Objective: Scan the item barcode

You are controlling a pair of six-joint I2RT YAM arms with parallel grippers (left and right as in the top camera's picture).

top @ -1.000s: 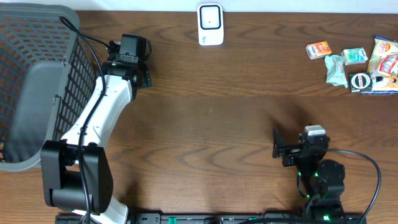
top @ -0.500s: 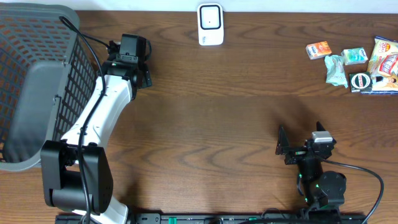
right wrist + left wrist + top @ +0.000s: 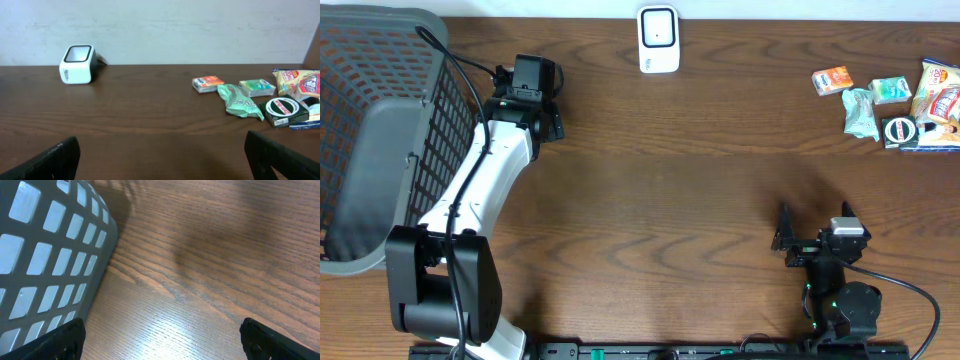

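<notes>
The white barcode scanner (image 3: 658,40) stands at the table's far edge, and in the right wrist view the scanner (image 3: 77,64) sits at far left. The items lie in a cluster at far right: an orange packet (image 3: 832,80), a green packet (image 3: 860,112) and a black box with a round label (image 3: 900,131). My right gripper (image 3: 813,232) hovers high near the front edge, open and empty (image 3: 165,160), well short of the items. My left gripper (image 3: 528,100) is beside the basket, open over bare wood (image 3: 162,345).
A grey mesh basket (image 3: 380,40) fills the far left corner; its wall (image 3: 55,255) is close on the left of the left wrist view. A yellow snack bag (image 3: 938,92) and another green packet (image 3: 891,89) lie with the items.
My right arm has moved slightly to the right. The left arm and all the objects have stayed put.
</notes>
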